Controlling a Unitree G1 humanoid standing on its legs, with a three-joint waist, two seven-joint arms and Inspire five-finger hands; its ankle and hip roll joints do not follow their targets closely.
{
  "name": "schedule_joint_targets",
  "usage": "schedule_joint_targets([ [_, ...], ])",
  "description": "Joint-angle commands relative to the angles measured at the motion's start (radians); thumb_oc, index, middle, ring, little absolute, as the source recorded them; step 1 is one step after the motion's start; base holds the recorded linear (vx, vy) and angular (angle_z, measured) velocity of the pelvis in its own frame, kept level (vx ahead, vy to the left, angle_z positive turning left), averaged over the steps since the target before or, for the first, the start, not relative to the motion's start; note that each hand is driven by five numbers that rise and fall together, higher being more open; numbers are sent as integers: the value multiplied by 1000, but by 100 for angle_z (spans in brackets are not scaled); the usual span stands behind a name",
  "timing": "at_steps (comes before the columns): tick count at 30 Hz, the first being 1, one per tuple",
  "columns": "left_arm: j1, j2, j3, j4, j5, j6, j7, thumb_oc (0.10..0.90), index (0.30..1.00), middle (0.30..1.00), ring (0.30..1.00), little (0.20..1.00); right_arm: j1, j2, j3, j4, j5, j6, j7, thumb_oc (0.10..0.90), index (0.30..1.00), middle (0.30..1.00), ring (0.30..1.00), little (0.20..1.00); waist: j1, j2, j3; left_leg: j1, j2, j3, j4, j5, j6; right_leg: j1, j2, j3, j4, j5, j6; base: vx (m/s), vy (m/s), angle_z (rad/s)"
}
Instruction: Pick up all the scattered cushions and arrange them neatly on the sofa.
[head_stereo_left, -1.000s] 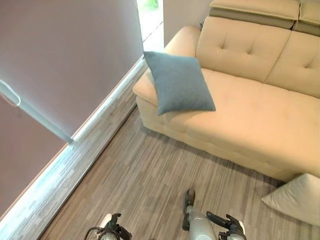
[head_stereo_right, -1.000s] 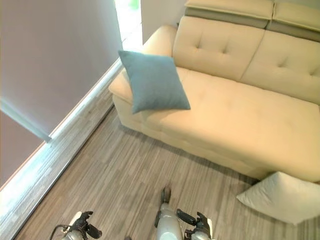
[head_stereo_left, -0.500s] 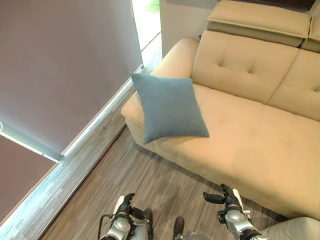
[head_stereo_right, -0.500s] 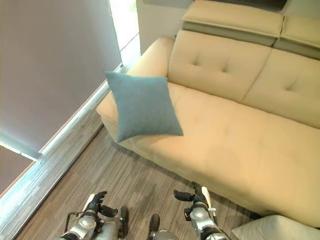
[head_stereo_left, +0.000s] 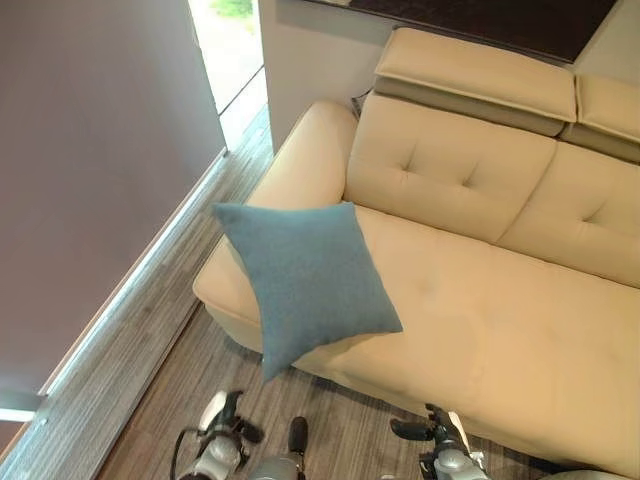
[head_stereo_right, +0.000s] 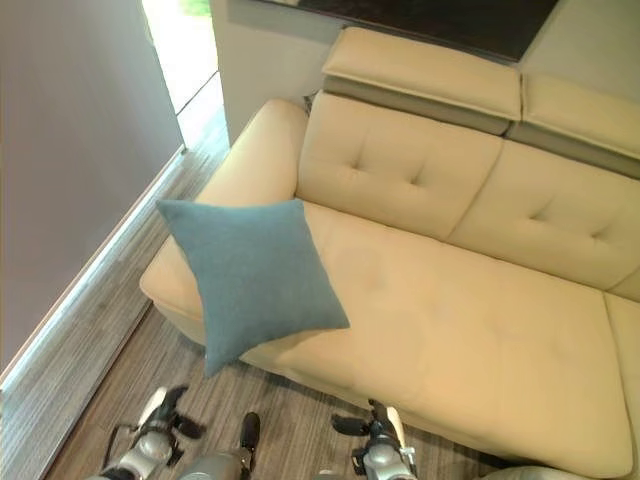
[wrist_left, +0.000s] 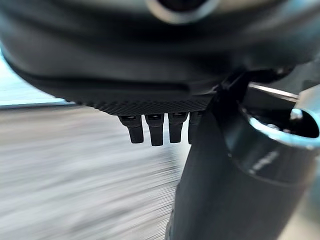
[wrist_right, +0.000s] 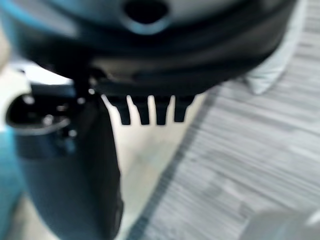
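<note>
**Blue cushion on the sofa's left end, both hands empty**

The left hand (head_stereo_left: 222, 440) hangs low over the wood floor (head_stereo_left: 140, 370), in front of the sofa's left corner, fingers straight and relaxed, holding nothing. The blue cushion (head_stereo_left: 305, 280) leans on the beige sofa (head_stereo_left: 500, 330) at its left end, by the armrest, one corner overhanging the seat's front edge. The right hand (head_stereo_left: 437, 448) hovers before the sofa's front edge, fingers extended, empty.

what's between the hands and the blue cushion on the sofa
Nothing visible. The blue cushion lies on the sofa seat by its arm, one corner overhanging the front edge. The left hand and right hand hang low in front, with bare floor between.
</note>
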Motion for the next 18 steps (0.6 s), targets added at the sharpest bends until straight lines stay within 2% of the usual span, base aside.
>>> schedule_joint_targets([
  [1, -23, -22, 0, -24, 13, -76, 40, 800, 900, 900, 900, 900, -19, -56, 5, -77, -28, -42, -77, 800, 900, 900, 900, 900, -7, 19, -6, -37, 38, 3, 45, -100, -91, 12, -32, -2, -258, 169, 1, 218, -77, -22],
  [2, -21, -21, -8, -24, 16, -77, 36, 800, 900, 900, 900, 900, -19, -59, 2, -88, -25, -42, -79, 800, 900, 900, 900, 900, -12, 22, -1, -27, 41, 5, 49, -112, -94, 2, -37, 7, -294, 160, -1, 172, -99, -11],
  [4, -22, -26, -24, -1, 30, -73, 30, 800, 900, 900, 900, 900, -21, -60, -9, -103, -10, -44, -85, 800, 900, 900, 900, 900, -31, 24, 6, -16, 42, -3, 61, -136, -103, -34, -38, 45, -412, 182, 3, 241, -149, 3],
  [7, -13, -37, -35, 46, 55, -69, 22, 800, 900, 900, 900, 900, -17, -62, -34, -121, 19, -45, -85, 800, 900, 900, 900, 900, -66, 15, 19, 25, 36, -22, 76, -176, -121, -83, -25, 122, -596, 258, 32, 274, -190, 12],
  [8, -8, -39, -31, 64, 57, -70, 16, 800, 900, 900, 900, 900, -16, -63, -37, -126, 21, -44, -81, 800, 900, 900, 900, 900, -71, 14, 22, 38, 38, -22, 83, -188, -128, -91, -27, 128, -628, 275, 40, 229, -191, 24],
  [10, 3, -52, -3, 126, 44, -69, 6, 800, 900, 900, 900, 900, -18, -64, -36, -108, 9, -40, -74, 800, 900, 900, 900, 900, -71, 11, 23, 65, 46, -12, 90, -208, -138, -101, -40, 71, -663, 309, 52, 226, -216, 6],
  [11, 1, -52, 3, 150, 45, -68, 6, 800, 900, 900, 900, 900, -17, -61, -36, -93, 11, -40, -65, 800, 900, 900, 900, 900, -74, 6, 20, 72, 45, -15, 93, -214, -142, -88, -41, 67, -678, 310, 55, 316, -304, 6],
  [12, 7, -56, 21, 188, 47, -60, 7, 800, 900, 900, 900, 900, -13, -54, -23, -63, 8, -41, -42, 800, 900, 900, 900, 900, -76, -5, 0, 92, 51, -28, 96, -229, -154, -68, -32, 92, -676, 312, 46, 320, -338, 47],
  [13, 7, -59, 35, 195, 36, -58, 9, 800, 900, 900, 900, 900, -14, -55, -22, -60, 13, -48, -39, 800, 900, 900, 900, 900, -77, -3, -9, 102, 67, -38, 99, -233, -166, -63, -17, 98, -658, 301, 37, 256, -269, 62],
  [14, 6, -59, 35, 195, 36, -58, 9, 800, 900, 900, 900, 900, -14, -55, -22, -59, 13, -48, -39, 800, 900, 900, 900, 900, -79, -5, -11, 99, 65, -40, 98, -231, -166, -65, -19, 97, -658, 302, 38, 234, -305, 67],
  [15, 16, -62, 59, 205, 12, -57, 9, 800, 900, 900, 900, 900, -12, -65, -32, -69, 27, -55, -38, 800, 900, 900, 900, 900, -77, -2, -25, 113, 97, -44, 120, -244, -183, -49, -4, 90, -633, 274, 23, 198, -274, 42],
  [16, 22, -64, 70, 213, -5, -58, 8, 800, 900, 900, 900, 900, -11, -70, -36, -82, 32, -61, -37, 800, 900, 900, 900, 900, -79, -3, -26, 102, 109, -45, 155, -248, -195, -36, 5, 87, -624, 250, 10, 258, -376, 45],
  [17, 35, -70, 88, 228, -32, -56, 9, 800, 900, 900, 900, 900, -10, -73, -39, -105, 31, -66, -41, 800, 900, 900, 900, 900, -78, -4, -26, 82, 131, -42, 215, -217, -220, -14, 21, 82, -618, 225, -12, 160, -280, 37],
  [18, 28, -75, 51, 246, -48, -56, 15, 800, 900, 900, 900, 900, -163, -12, 33, -45, 3, -25, -146, 800, 900, 900, 900, 900, -39, -4, -23, 19, 151, -55, 338, -162, -251, 12, 21, 57, -615, 206, -37, 101, -189, 39],
])
